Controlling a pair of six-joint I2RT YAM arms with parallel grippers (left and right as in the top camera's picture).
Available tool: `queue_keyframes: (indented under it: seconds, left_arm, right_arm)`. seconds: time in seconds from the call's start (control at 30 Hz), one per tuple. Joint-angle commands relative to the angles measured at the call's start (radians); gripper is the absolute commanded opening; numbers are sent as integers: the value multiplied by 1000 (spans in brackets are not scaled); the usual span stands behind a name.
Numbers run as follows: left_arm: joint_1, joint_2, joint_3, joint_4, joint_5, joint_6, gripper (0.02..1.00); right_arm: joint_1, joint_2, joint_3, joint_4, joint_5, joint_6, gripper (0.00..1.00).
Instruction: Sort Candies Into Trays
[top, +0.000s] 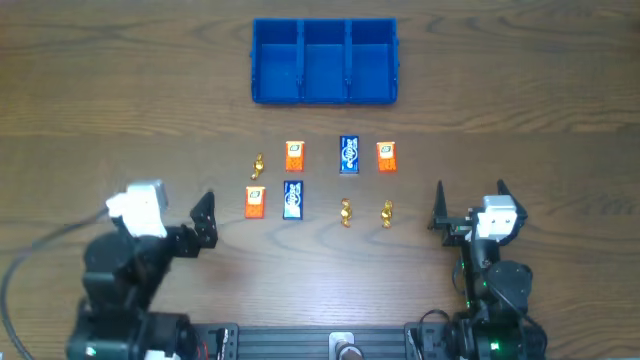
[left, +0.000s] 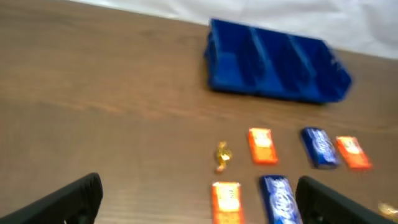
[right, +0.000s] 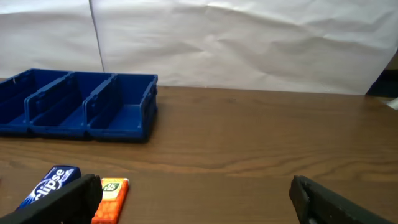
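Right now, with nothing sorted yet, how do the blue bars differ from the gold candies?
Shape: the blue bars are long flat rectangles, while the gold candies are small crumpled twists. Size: each blue bar is clearly bigger than a gold candy. Count: there are two blue bars and three gold candies. Shared: all lie loose on the table, and none is in the blue tray.

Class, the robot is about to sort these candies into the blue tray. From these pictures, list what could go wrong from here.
1. The orange pack and blue bar lie close side by side; the open left hand closing on one may nudge the other.
2. The gold candies are small and may slip out of a grasp.
3. The tray has three adjoining compartments; a release slightly off could drop a candy into the wrong one.
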Motion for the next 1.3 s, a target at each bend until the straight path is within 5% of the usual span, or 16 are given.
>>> queue_keyframes:
  seconds: [0.03,0.4,0.93,1.3]
  left_arm:
    - [-58,382,281,-130,75,25,1000]
    - [-217,1104,355,-23,46,-43,1000]
    - [-304,1307,365,2,-130,-105,963]
    - [-345,1327,376,3,-179,-164,579]
  right_arm:
    - [0,-7,-3,-2,-5,-11,998]
    - [0,-7,-3,-2,-5,-11,996]
    - [0,-7,-3,-2,-5,-11,998]
    - [0,-7,-3,-2,-5,-11,998]
